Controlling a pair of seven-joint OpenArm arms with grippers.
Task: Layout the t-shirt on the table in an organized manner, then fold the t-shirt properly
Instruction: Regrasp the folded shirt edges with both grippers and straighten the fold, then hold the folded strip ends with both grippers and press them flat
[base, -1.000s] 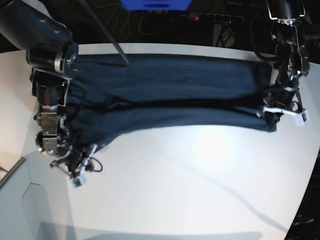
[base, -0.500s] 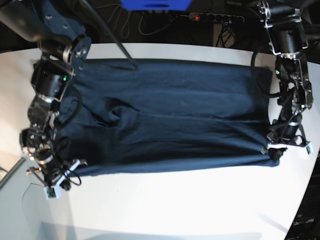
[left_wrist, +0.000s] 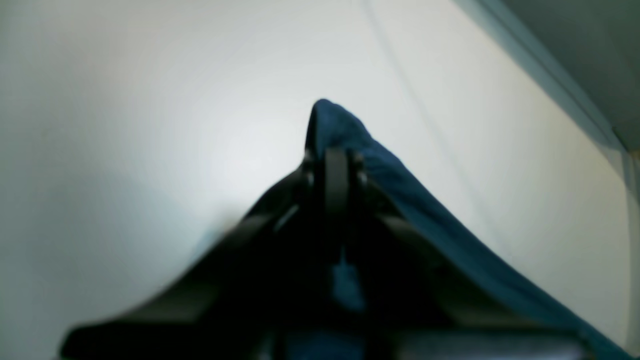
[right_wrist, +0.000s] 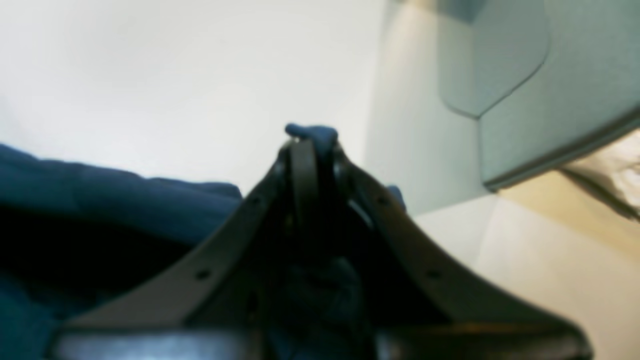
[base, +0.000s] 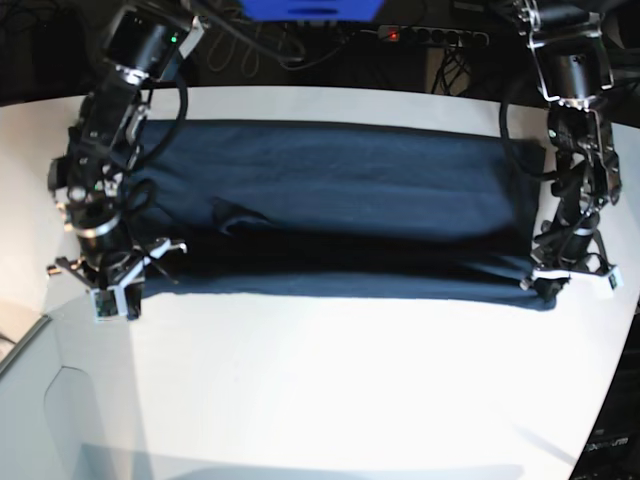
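Right then, you had both grippers, left (base: 556, 283) and right (base: 118, 283), pinched shut on the t-shirt's (base: 330, 205) near corners, its long axis stretched left-right between them.

Dark backdrop beyond the far edge, tangled cables (base: 300, 45), a power strip (base: 432, 36) with red light

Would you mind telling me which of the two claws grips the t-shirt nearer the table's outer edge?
The right claw, on the base view's left: the grey floor lies just beyond it, while the left claw has white table around its t-shirt corner.
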